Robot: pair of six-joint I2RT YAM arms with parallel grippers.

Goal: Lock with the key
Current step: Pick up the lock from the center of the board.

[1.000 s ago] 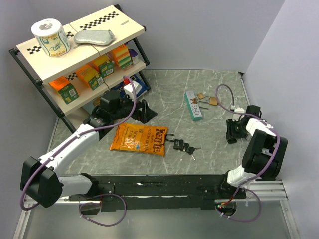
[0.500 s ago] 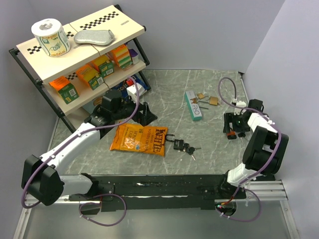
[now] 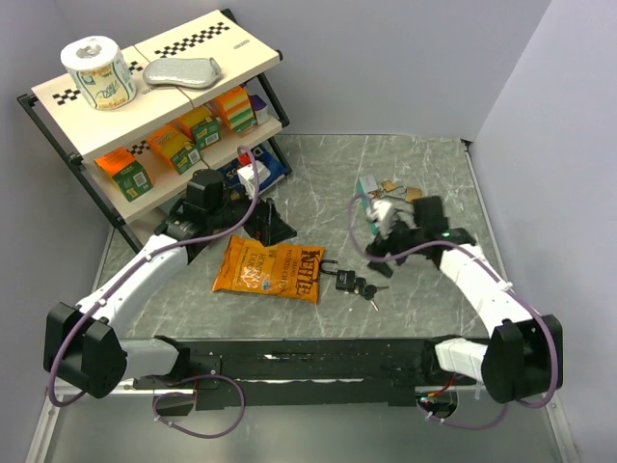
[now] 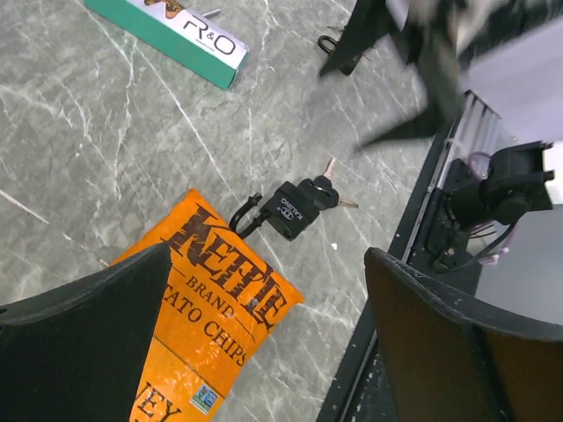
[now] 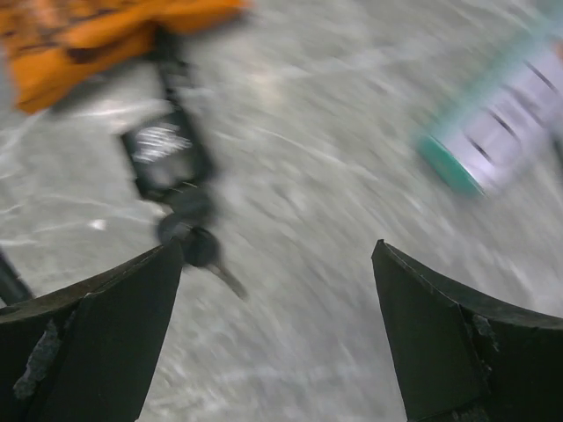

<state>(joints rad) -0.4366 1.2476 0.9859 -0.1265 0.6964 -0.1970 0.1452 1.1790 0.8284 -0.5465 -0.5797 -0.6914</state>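
I count one black padlock [image 3: 345, 280], one Kettle chips bag [image 3: 270, 270], one green R&O box [image 4: 167, 33], one toilet roll [image 3: 98, 72].

Worktop [image 3: 328, 174]: grey-green marbled stone look, smooth, faint sheen. Kettle chips bag [image 3: 270, 270]: orange film, glossy, creased. Padlock [image 4: 288, 209]: black matt body, dark shackle. Key blades [image 4: 328, 166]: bare metal. R&O box [image 4: 167, 33]: teal card, smooth. Left end effector [image 4: 268, 264] fingers [image 4: 79, 334]: black, matt, plastic-looking.

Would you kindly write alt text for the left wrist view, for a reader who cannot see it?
A black padlock with keys lies on the marble table beside an orange chip bag, framed by the open left gripper.
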